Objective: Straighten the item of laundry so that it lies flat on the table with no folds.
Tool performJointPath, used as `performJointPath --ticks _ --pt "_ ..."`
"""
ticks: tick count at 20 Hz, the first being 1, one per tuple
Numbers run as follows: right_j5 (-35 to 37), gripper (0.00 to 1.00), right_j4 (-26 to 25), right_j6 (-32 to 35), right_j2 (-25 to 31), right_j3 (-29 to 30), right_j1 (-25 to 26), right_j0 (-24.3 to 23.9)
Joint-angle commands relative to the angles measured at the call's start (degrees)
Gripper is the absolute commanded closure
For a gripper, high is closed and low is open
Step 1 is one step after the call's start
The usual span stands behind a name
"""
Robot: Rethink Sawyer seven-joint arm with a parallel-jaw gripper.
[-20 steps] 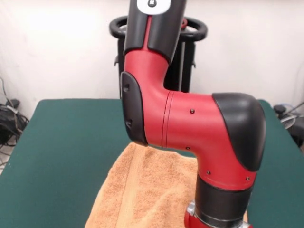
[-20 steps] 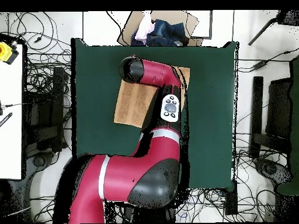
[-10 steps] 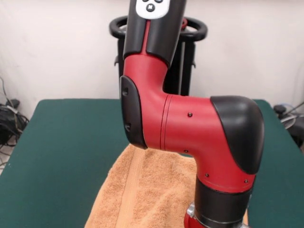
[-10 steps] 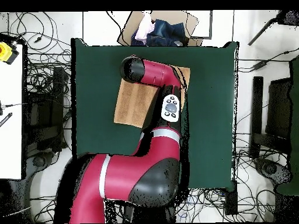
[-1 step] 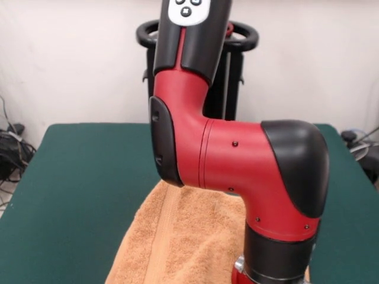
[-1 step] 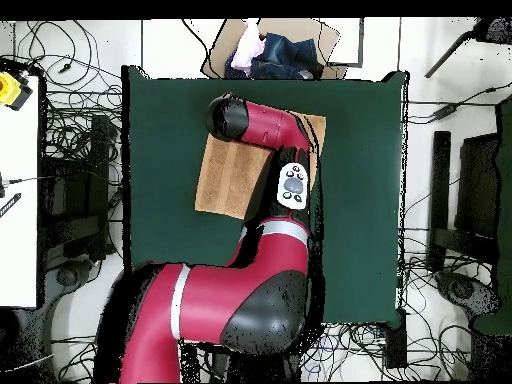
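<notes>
The item of laundry (image 5: 177, 236) is a light orange-tan towel lying on the dark green table (image 5: 77, 177). In the front view it reaches to the picture's lower edge, with a woven band running along it. From overhead the towel (image 6: 225, 180) sits in the table's (image 6: 360, 200) upper middle, and a corner of it shows right of the arm. The red and black arm (image 5: 237, 165) bends low over the towel and covers much of it. Seen from overhead, the arm (image 6: 270, 130) crosses the towel's top edge. The gripper is hidden below the wrist in both views.
A cardboard box with clothes (image 6: 270, 50) sits just beyond the table's top edge in the overhead view. A black stand (image 5: 240, 41) rises behind the arm. Cables lie on the floor all round, and a white table (image 6: 20, 180) stands at the left.
The arm's wrist section has barely moved in the front view. The towel lies as before.
</notes>
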Motion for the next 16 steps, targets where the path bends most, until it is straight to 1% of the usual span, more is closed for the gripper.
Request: performJointPath --ticks 1,2,4,7,9,14,16 --pt "-1.6 0.0 2.6 13.8 3.4 4.8 3.9 1.8" --pt "-1.3 0.0 2.7 14.1 3.0 4.5 4.0 2.0" --pt "2.1 0.0 3.0 16.2 -0.9 2.6 4.6 3.6" --pt "1.9 0.0 3.8 16.8 -2.0 3.1 3.9 4.3" --pt "0.5 0.0 4.0 15.9 -1.7 3.3 4.1 4.1" --pt "-1.8 0.0 4.8 11.6 3.5 5.6 3.6 1.4" --pt "-3.2 0.0 4.7 10.6 4.6 6.3 3.7 0.7"
